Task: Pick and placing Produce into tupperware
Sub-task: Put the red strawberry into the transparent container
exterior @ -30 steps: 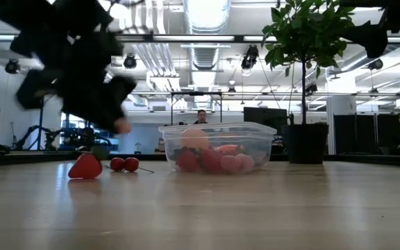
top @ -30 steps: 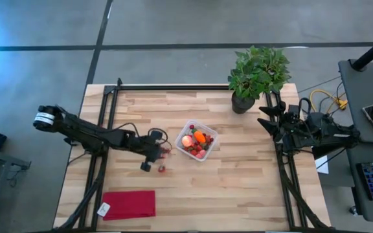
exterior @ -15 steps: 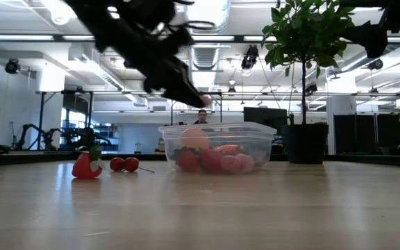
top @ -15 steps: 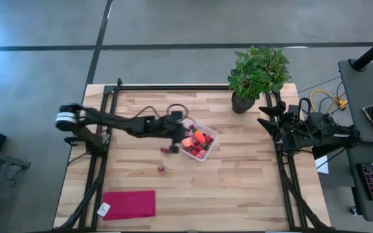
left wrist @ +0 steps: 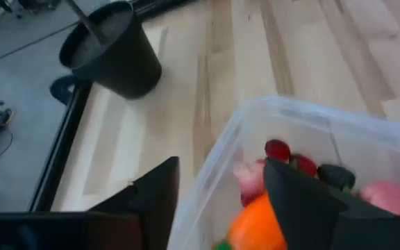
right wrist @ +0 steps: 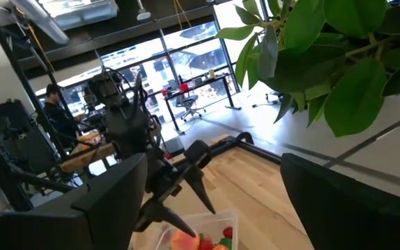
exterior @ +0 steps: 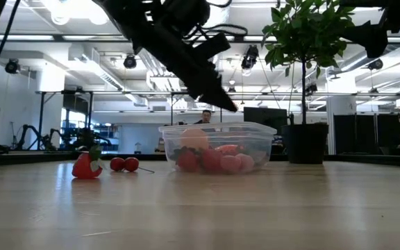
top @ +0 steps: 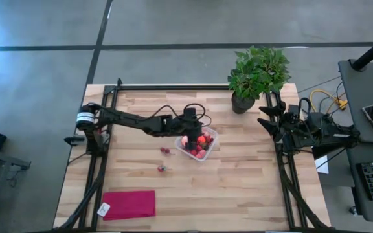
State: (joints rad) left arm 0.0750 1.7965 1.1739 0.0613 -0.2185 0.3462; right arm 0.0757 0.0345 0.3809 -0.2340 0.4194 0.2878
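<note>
Left hand (top: 188,131) hangs over the near-left rim of the clear container (top: 207,147), fingers spread, nothing between them. Container sits mid-surface (top: 251,181) holding red berries (exterior: 214,161), an orange piece (left wrist: 255,226) and a pale round fruit (exterior: 195,139). Outside it, to the left: a cherry pair (exterior: 124,164) and a strawberry (exterior: 87,166). Right hand (top: 267,124) waits at the right edge near the potted plant (top: 256,74), fingers apart. Red cloth (top: 129,204) lies at the front left.
</note>
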